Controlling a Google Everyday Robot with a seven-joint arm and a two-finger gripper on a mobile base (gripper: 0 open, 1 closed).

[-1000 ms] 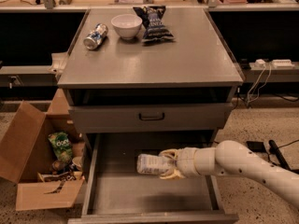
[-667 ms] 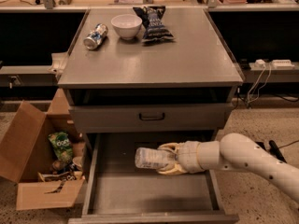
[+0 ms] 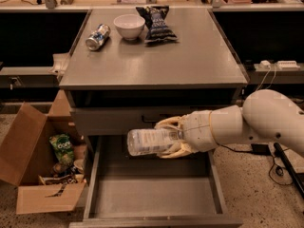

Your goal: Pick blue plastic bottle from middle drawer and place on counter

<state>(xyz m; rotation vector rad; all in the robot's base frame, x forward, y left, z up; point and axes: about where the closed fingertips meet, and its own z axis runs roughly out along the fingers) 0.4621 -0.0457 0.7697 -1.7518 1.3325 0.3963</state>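
The blue plastic bottle [image 3: 151, 141] is clear with a pale label and lies sideways in my gripper [image 3: 175, 137], which is shut on its cap end. The white arm comes in from the right. The bottle hangs above the open middle drawer [image 3: 152, 194], in front of the closed drawer front above it. The drawer's grey floor is bare. The counter [image 3: 156, 61] is the flat grey cabinet top above and behind the bottle.
On the counter's far part lie a blue-and-silver can [image 3: 98, 36], a white bowl [image 3: 129, 26] and a dark snack bag [image 3: 156, 23]. An open cardboard box [image 3: 42, 160] with packets stands on the floor at the left. Cables and a power strip [image 3: 278, 65] are at the right.
The gripper has lifted the bottle up out of the drawer and a little left; it now hangs level with the upper drawer front.
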